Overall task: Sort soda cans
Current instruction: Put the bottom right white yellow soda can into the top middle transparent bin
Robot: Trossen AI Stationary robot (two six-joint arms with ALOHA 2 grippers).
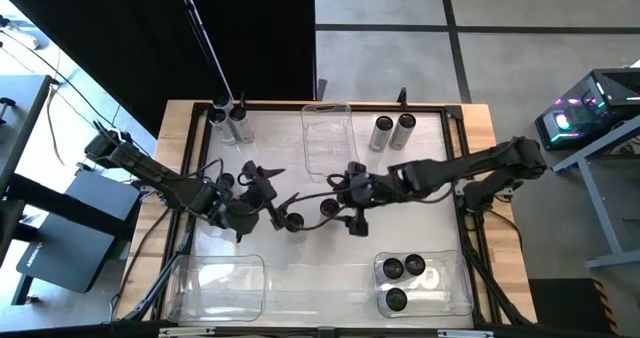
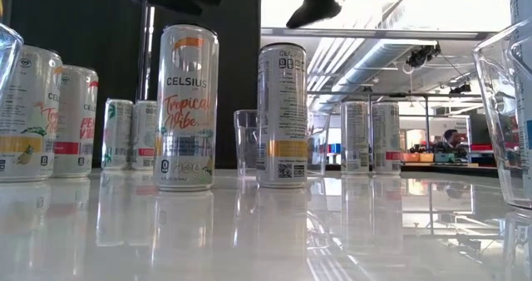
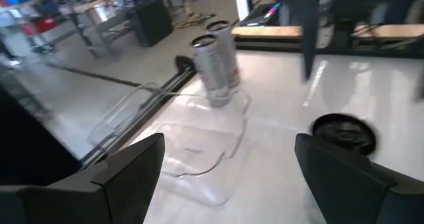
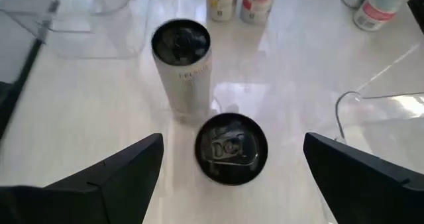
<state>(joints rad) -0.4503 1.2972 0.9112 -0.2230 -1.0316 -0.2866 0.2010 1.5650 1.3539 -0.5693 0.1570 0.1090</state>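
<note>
Starting on your left, your left gripper (image 1: 262,178) is hovering above the white table (image 1: 300,258) with its fingers (image 3: 126,168) spread wide and nothing between them. Two soda cans (image 1: 236,124) are standing at the far left corner, and an empty clear bin (image 1: 218,283) is lying at the near left corner. Moving toward the middle, two cans are standing close together: one (image 1: 295,221) just left of the other (image 1: 328,207), both between your two grippers. A second clear bin (image 1: 326,133) is sitting at the far middle, empty.

On your right, the right gripper (image 1: 352,193) is hanging over those middle cans, its fingers (image 4: 112,177) spread apart and gripping nothing; its wrist view is looking down on the dark tops of both. Two more cans (image 1: 392,132) are standing at the far right. At the near right corner, a third bin (image 1: 455,283) is holding three cans (image 1: 402,278).
</note>
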